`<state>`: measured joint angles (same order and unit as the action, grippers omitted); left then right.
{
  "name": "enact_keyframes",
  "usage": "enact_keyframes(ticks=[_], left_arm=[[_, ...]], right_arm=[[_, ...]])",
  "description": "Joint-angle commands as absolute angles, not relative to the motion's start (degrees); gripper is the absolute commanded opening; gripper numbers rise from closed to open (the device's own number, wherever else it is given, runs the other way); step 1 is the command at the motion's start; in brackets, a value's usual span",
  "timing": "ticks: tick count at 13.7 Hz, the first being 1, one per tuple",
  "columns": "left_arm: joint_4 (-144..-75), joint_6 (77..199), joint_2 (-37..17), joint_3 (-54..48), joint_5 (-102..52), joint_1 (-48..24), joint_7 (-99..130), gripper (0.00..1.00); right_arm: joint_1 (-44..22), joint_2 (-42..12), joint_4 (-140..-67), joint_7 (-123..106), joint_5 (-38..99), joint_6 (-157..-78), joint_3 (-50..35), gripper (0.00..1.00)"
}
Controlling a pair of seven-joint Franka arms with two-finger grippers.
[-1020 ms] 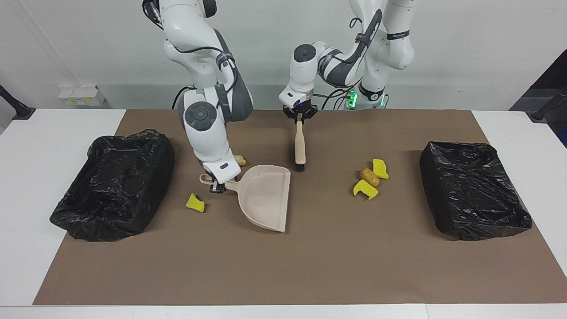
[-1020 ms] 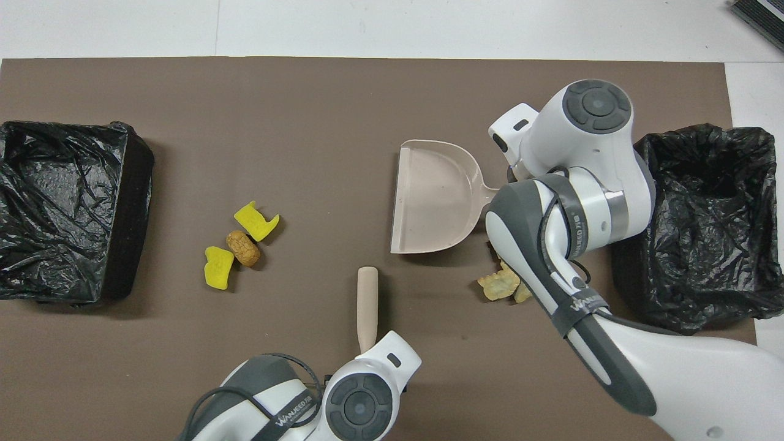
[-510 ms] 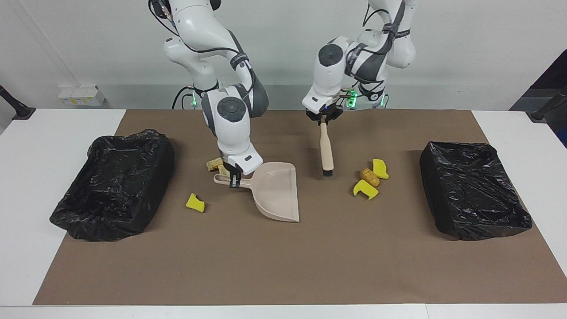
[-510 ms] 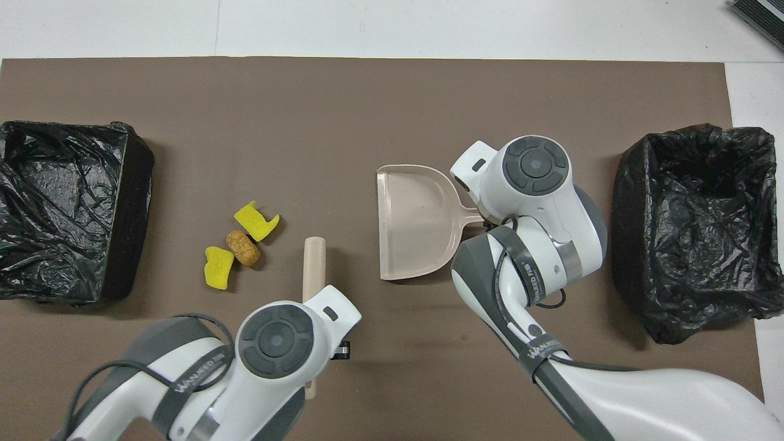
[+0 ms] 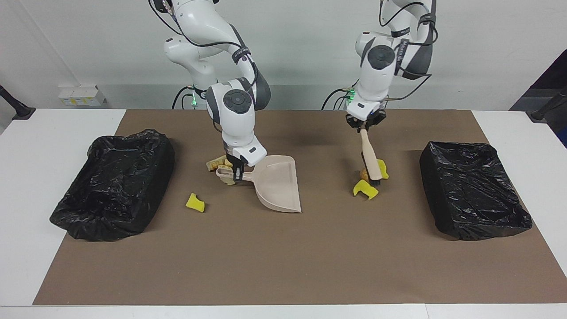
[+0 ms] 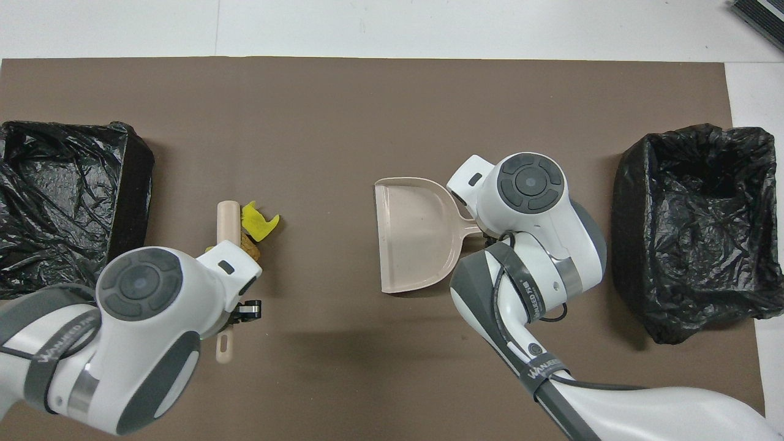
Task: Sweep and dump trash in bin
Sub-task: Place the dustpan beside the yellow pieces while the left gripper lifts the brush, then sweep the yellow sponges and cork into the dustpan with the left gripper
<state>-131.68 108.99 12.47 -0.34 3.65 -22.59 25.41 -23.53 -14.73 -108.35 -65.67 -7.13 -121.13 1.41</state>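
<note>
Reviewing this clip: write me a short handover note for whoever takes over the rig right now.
Left gripper: shut on the brush, bristles down at the scrap cluster toward the left arm's end of the table.
Right gripper: shut on the dustpan handle; the pan is empty, mid-table.
Other trash: one yellow scrap lies alone toward the right arm's end; tan lumps sit by the dustpan handle, nearer the robots.
Bins: one black-lined bin at the left arm's end, another bin at the right arm's end; no scraps visible in either.
Done: tools picked up. Left: sweep every scrap into the pan, then dump.
</note>
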Motion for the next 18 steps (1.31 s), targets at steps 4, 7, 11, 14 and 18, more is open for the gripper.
enact_keyframes(ticks=[4, 7, 11, 14, 18], left_arm=[[-131.83, 113.72, 7.84, -1.05, 5.71, -10.29, 19.33, 0.00], [-134.64, 119.51, 6.60, -1.32, 5.54, -11.16, 23.62, 0.00], [-135.70, 124.96, 3.61, -1.49, 1.96, -16.78, 28.04, 0.00], [-135.70, 129.10, 3.43, -1.49, -3.77, -23.80, 28.04, 0.00], [-135.09, 131.21, 3.43, -1.49, -9.22, -30.66, 28.04, 0.00]], right_arm=[[-23.03, -13.27, -110.21, -67.15, -8.26, -121.55, 1.23, 0.00], [-23.03, -13.27, -110.21, -67.15, -8.35, -121.55, 1.23, 0.00], [-22.94, -13.27, -110.04, -67.06, -8.26, -121.46, 1.23, 0.00], [-22.94, -13.36, -109.87, -66.97, -8.26, -121.46, 1.23, 0.00], [-22.85, -13.45, -109.69, -66.97, -8.17, -121.38, 1.23, 0.00]])
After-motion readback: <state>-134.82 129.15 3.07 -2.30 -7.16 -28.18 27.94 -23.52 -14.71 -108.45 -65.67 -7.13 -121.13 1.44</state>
